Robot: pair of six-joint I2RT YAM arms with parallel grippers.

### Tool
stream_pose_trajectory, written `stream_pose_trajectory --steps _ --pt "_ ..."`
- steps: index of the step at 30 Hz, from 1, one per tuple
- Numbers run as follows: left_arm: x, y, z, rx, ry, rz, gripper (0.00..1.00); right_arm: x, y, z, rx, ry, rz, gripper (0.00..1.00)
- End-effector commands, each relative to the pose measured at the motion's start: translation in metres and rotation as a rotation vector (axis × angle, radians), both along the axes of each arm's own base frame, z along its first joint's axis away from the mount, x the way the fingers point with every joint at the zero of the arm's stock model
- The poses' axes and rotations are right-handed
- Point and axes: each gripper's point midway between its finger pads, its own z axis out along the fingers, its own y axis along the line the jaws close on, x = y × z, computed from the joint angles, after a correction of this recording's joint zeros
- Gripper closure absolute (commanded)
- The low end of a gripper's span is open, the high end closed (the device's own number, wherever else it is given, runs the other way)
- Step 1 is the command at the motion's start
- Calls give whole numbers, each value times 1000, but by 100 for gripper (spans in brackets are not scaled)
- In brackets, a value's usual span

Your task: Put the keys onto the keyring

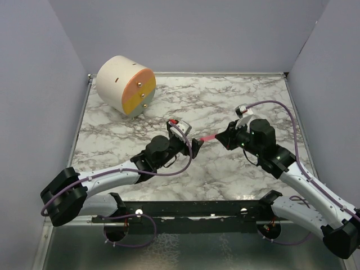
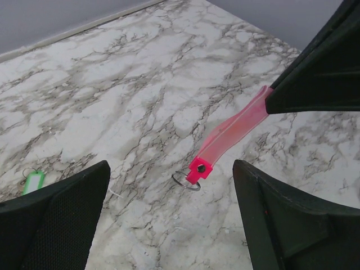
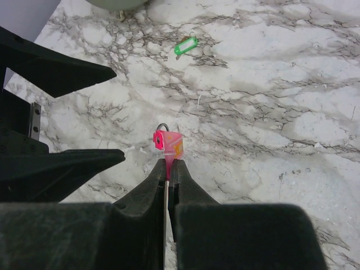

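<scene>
Marble-print desk (image 1: 236, 101), closed in by plain grey walls (image 1: 197, 34) on three sides. Open surface across centre and right; only a white drum (image 1: 125, 84) with an orange-yellow face sits at the far left corner.

Mid-desk, the right hand (image 3: 167, 169) has its fingers pressed together, clamped on the pink strip of the keyring (image 2: 230, 132), ring end pointing toward the left hand (image 2: 171, 169). That one has its jaws wide apart, empty, flanking the ring without touching it.

The keys (image 3: 184, 45): green piece flat on the desk near the drum, well apart from both.

Marble-patterned tabletop (image 1: 225, 101), plain lavender walls (image 1: 197, 34)
</scene>
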Motion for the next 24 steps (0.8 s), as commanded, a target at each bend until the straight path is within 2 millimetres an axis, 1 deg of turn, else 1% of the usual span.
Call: stream_pose_trajectory --steps 1,5,10,13,16,21,24 --pt "-1 -2 12 -159 106 -52 7 -1 -4 12 -4 -52 -4 99" --pt "6 0 10 -204 177 -85 7 -2 -5 14 -6 -59 -5 99" --pt "4 -5 12 -201 176 -129 7 0 -5 9 -14 -49 -8 99" --pt "-3 -18 21 -164 119 -216 7 3 -2 5 -20 -31 -7 99" --pt "-7 -25 24 -109 44 -250 9 5 -1 5 -21 -24 -11 99" --pt "-10 -36 23 -41 -33 -272 12 6 0 7 -26 -15 -8 99" --pt "-12 -45 19 -5 -57 -297 14 6 1 10 -28 -12 -4 99"
